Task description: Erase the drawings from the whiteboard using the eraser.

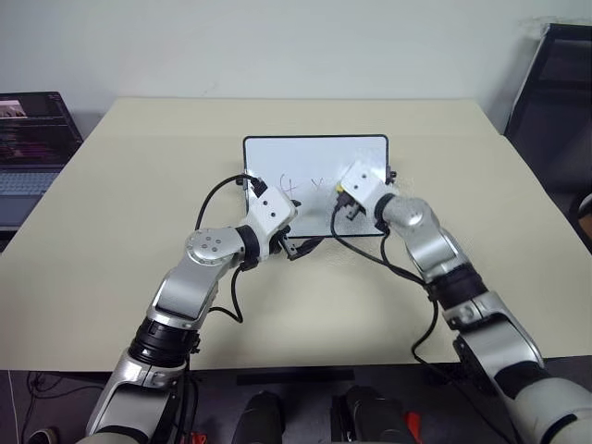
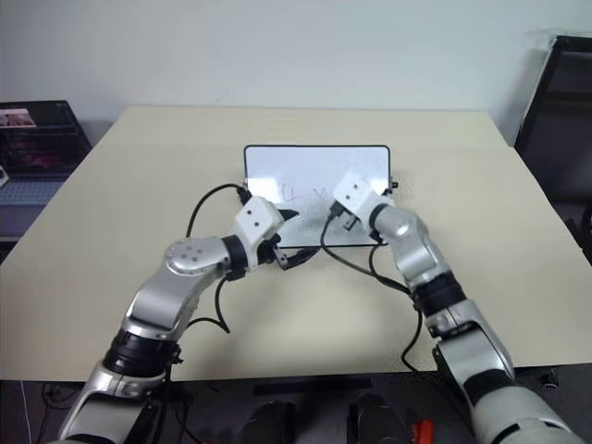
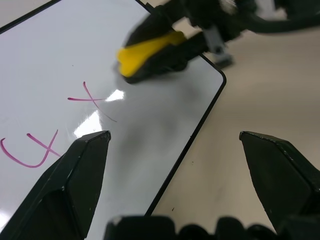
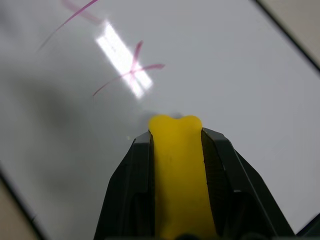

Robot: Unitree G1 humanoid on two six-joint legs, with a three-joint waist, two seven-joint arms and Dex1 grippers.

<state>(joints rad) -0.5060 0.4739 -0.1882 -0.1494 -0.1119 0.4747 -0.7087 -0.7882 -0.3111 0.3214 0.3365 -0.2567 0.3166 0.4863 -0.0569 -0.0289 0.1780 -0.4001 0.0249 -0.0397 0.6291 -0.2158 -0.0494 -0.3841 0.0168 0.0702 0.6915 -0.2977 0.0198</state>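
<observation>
A laptop [image 1: 32, 148] sits off the beige table's [image 1: 111, 231] left edge. The left gripper [image 3: 175, 165] hovers with its black fingers spread apart in front of the lower edge of the whiteboard [image 1: 314, 157], which stands upright at the table's middle. Pink drawings [image 3: 35, 147], a "4" and an "x", remain on its white surface. Right of them, the right gripper [image 4: 176, 135] is clamped on the yellow eraser [image 4: 176, 165], whose tip is at the board just beside the "x".

Even bright light, glare patches on the whiteboard [image 4: 240, 75], blurred eraser [image 3: 147, 52].
</observation>
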